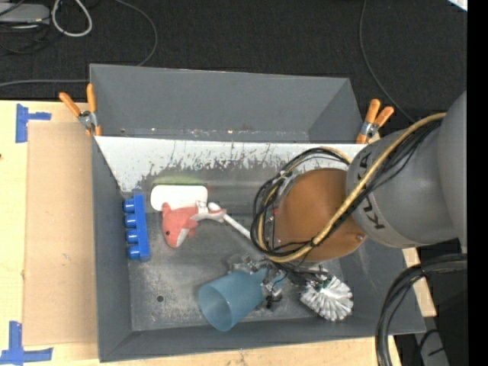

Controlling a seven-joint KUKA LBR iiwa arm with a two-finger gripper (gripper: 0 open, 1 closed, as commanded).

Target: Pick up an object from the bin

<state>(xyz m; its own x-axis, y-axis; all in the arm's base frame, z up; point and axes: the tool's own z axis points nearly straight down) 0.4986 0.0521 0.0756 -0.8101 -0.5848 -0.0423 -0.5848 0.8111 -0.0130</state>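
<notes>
Blue cup (229, 300): on its side at the bin's (160, 280) front, mouth facing front-left.
Tool (265, 280): just beside its base, upper right.
Grip: cannot tell.

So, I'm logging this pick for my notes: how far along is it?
Done: the approach. The gripper is low in the bin, between the blue cup lying on its side and the white brush. In hand: nothing visibly lifted; cup, brush, pink toy and blue block lie on the floor. Left: grasp and lift.
</notes>
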